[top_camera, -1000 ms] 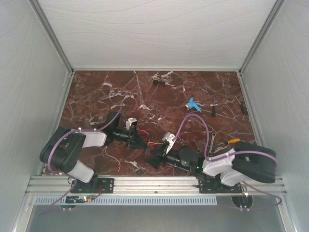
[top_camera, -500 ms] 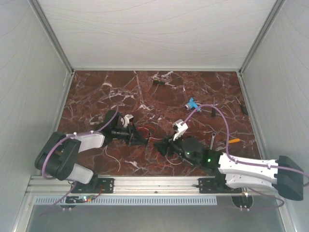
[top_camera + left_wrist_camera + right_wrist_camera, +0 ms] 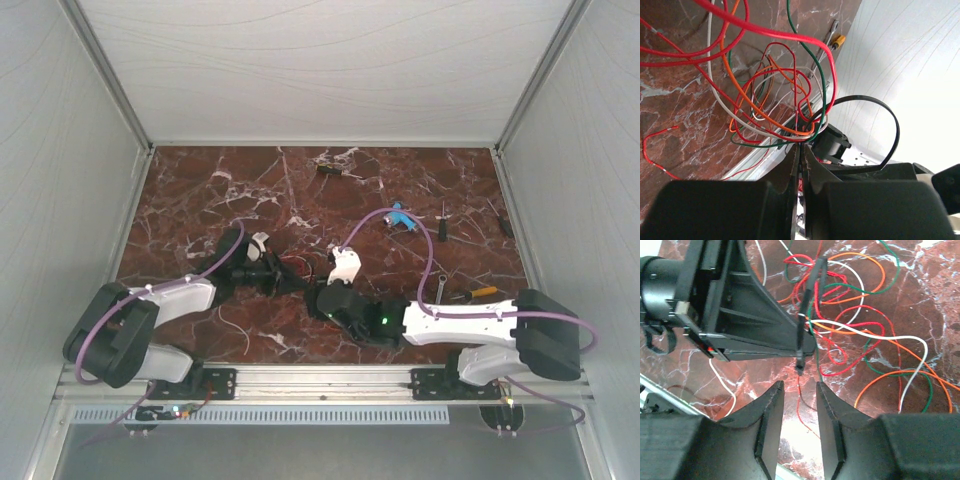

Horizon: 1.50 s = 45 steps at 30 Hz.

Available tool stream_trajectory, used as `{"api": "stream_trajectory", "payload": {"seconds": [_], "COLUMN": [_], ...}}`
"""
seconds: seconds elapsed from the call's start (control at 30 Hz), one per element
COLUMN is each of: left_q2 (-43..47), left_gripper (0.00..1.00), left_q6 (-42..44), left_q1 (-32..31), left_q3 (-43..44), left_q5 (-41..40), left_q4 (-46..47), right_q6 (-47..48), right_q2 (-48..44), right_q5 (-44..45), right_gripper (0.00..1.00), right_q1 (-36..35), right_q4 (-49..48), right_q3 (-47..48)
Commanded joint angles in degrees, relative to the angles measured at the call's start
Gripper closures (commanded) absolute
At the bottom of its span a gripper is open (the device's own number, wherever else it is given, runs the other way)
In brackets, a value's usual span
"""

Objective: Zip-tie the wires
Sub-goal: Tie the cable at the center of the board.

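Marble table (image 3: pixel 200 190), wires (image 3: pixel 850 315) tangled at its centre, crossing the zip tie (image 3: pixel 810 315), left gripper (image 3: pixel 800 147) pinching the zip tie, right gripper (image 3: pixel 799 387) spread just before its free end, screwdriver (image 3: pixel 441 222) and blue piece (image 3: pixel 398 216) close together at two o'clock.

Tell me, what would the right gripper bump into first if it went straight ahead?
Probably the loose end of the zip tie, just ahead of the right gripper, though depth is unclear.

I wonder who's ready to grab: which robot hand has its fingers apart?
The right gripper: there's a gap between its fingers. The left gripper's are pinched shut on the zip tie.
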<state>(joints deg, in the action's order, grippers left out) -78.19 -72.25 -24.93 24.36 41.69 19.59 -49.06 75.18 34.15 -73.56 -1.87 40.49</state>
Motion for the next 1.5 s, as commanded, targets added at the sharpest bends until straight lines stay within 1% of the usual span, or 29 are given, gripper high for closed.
{"api": "stream_trajectory", "payload": {"seconds": [0.0,0.17,0.5,0.63,0.87,1.07,1.4,1.47], "left_q2": [1.39,1.29,0.85,0.85,1.20,1.21,0.76,0.76], "left_gripper": [1.00,1.00,1.00,1.00,1.00,1.00,1.00,1.00], "left_q6": [-4.13,-4.07,-3.26,-3.15,-2.90,-2.63,-2.74,-2.64], "left_q1": [-0.46,-0.55,-0.65,-0.64,-0.80,-0.91,-1.44,-1.52], "left_q3": [1.06,1.18,2.00,2.03,2.45,2.54,3.13,3.22], "left_q5": [-2.92,-2.92,-2.95,-2.85,-2.84,-2.89,-2.91,-2.90], "left_q4": [-1.23,-1.14,-1.96,-1.91,-2.43,-2.63,-2.38,-2.43], "right_q6": [-3.58,-4.07,-1.63,-1.38,-2.45,-2.42,-3.05,-3.21], "right_q2": [1.43,2.78,3.06,4.12,5.74,6.01,7.48,7.46], "right_q5": [4.28,4.24,1.74,1.24,1.37,1.84,0.88,1.03], "right_gripper": [0.72,0.74,0.75,0.75,0.79,0.84,0.84,0.86], "right_q1": [1.22,2.08,2.36,2.66,3.00,3.22,3.46,3.47], "right_q4": [0.29,-1.47,-6.57,-6.67,-5.75,-5.80,-6.13,-6.26], "right_q3": [1.59,1.47,0.92,1.74,2.75,2.80,3.26,3.11]}}
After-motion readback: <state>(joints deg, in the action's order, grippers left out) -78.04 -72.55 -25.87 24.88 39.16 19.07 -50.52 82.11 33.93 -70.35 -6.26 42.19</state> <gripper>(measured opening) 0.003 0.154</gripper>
